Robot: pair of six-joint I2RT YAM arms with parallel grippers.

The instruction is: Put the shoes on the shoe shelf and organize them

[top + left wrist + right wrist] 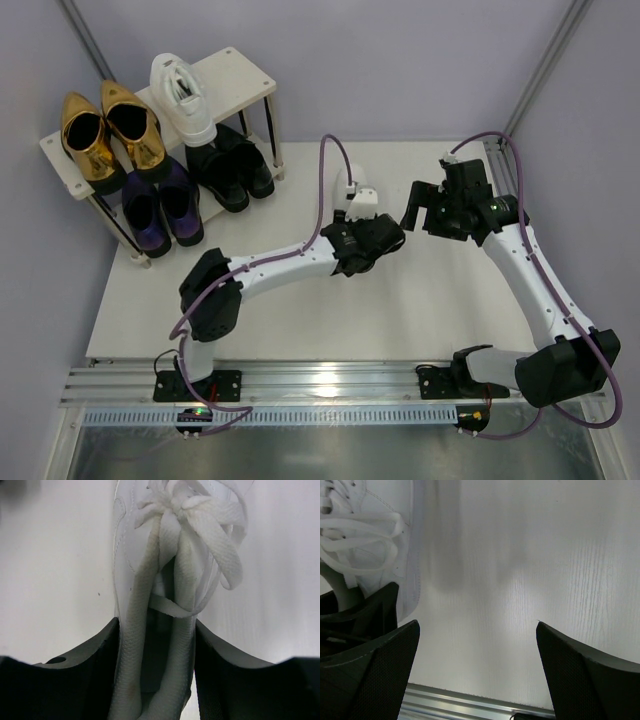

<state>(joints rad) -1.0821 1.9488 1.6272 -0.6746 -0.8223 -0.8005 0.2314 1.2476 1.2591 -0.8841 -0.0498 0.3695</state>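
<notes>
left gripper [156, 630]: I'm clamping the white lace-up sneaker [125, 540] by its ankle collar for lifting | pale beige two-tier shelf [245, 75]: waiting at ten o'clock | right gripper [476, 627]: gaping wide, empty

- We can read no lettering, brand mark, number or sign in any of the three views.
- The white lace-up leather sneaker [125, 555], close under the left wrist camera, shows us only plain leather and laces.
- The pale beige two-tier shoe shelf [240, 75] and the shiny gold loafers [135, 130] on it are too small in the top view for us to make out any marking.
</notes>
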